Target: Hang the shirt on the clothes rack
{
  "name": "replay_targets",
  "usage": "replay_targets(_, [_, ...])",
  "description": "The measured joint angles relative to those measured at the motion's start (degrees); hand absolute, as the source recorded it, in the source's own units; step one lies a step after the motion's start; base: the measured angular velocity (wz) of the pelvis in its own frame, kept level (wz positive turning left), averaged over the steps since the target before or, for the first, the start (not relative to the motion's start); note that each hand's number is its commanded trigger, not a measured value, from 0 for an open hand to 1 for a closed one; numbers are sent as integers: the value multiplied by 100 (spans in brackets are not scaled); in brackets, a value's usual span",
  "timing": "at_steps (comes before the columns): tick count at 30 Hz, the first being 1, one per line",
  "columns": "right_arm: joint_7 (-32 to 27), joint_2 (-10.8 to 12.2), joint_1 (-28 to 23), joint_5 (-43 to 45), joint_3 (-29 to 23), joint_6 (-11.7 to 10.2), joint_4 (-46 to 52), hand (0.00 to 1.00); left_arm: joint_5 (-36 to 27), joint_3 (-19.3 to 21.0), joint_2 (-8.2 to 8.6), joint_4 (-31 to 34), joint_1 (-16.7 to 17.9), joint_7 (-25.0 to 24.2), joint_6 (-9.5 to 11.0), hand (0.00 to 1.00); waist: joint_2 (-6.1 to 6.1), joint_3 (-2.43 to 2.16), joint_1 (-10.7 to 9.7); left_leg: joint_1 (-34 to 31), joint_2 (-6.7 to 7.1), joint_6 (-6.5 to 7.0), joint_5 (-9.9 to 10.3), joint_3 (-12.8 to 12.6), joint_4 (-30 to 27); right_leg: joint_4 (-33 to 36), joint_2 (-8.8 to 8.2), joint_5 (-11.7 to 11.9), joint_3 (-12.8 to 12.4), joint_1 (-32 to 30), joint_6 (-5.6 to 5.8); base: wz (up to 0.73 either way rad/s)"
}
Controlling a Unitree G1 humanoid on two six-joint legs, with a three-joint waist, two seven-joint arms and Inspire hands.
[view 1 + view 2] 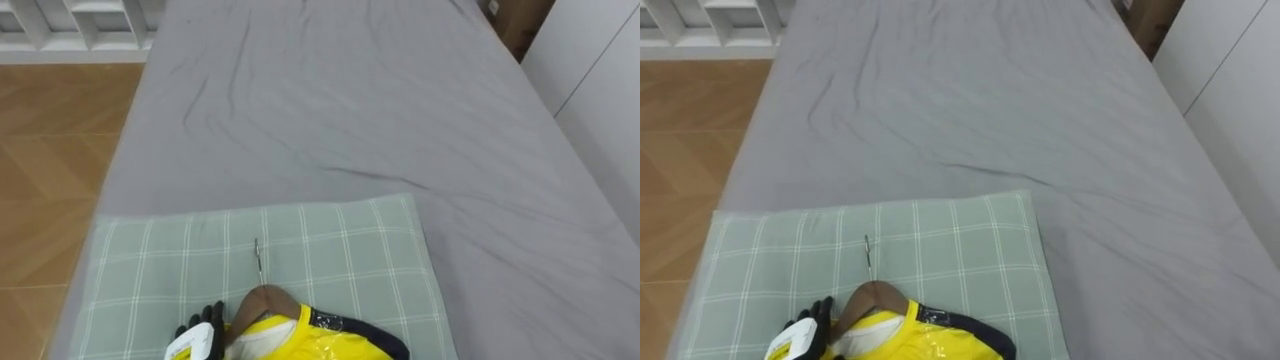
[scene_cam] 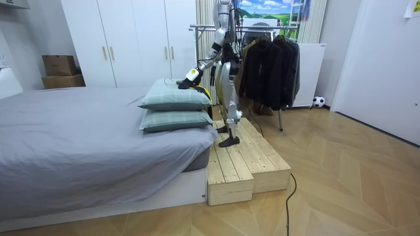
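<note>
Here, a bed (image 1: pixel 350 110) under a creased grey sheet is seen from its head end in the eye views, running up to the top of the frame. A green checked pillow (image 1: pixel 340 250) is laid across the lower part of the frame. At bottom centre a wooden hanger (image 1: pixel 262 298) is shown over the pillow, its thin metal hook (image 1: pixel 257 255) pointing toward the top of the frame. A yellow garment (image 1: pixel 310 340) with a dark shoulder band is draped on the hanger and is cut by the lower edge. The left hand (image 1: pixel 200 335), black, is seen at lower left, just beside the hanger's shoulder; whether it is clamped on the hanger or merely held against it cannot be told. Wooden floor (image 1: pixel 50 150) is visible at the left edge.

In the room view the robot is shown standing on a low wooden platform (image 2: pixel 243 164) beside the head of the bed, one arm reached down over two stacked pillows, the yellow cloth hanging at their near end. A clothes rack (image 2: pixel 269 59) hung with dark jackets is placed just behind the robot, at upper centre, and white wardrobes (image 2: pixel 131 39) are lined along the wall at upper left.
</note>
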State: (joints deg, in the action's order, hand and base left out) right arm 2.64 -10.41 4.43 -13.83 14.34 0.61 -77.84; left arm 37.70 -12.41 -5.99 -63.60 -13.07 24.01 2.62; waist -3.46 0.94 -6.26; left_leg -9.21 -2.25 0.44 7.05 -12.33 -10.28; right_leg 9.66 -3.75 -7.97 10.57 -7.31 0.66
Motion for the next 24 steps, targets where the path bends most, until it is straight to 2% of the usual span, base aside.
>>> replay_targets(6, [8,7,8,12,4,14,7,0,0,118,-20,3,-81,-111,-4,0,-40,5,30,-25,-8,0,0,-98,1,27,3,1,-98,-85,-1,-8])
replay_targets(15, [46,39,23,12,21,19,-3,0,-219,218,-150,-63,-247,-295,-10,0,-113,15,22,-44,-31,1,0,-172,-67,111,23,2,-233,-164,-2,-6])
replay_targets(19, [56,99,21,0,20,31,-5,0,-216,336,-164,-83,-313,-281,-15,0,-204,46,10,-58,-53,-9,7,-191,-56,121,51,9,-255,-198,-16,-2])
replay_targets(23, [48,148,32,-6,20,69,-5,0,-216,336,-196,-83,-334,-180,-16,0,-262,40,15,-128,-94,-22,22,-195,-64,121,93,37,-255,-267,-57,0])
replay_targets(24, [48,151,31,-2,22,70,-5,0,-216,337,-200,-83,-334,-173,-18,13,-266,40,16,-131,-100,-22,21,-197,-66,121,98,39,-255,-271,-62,-3])
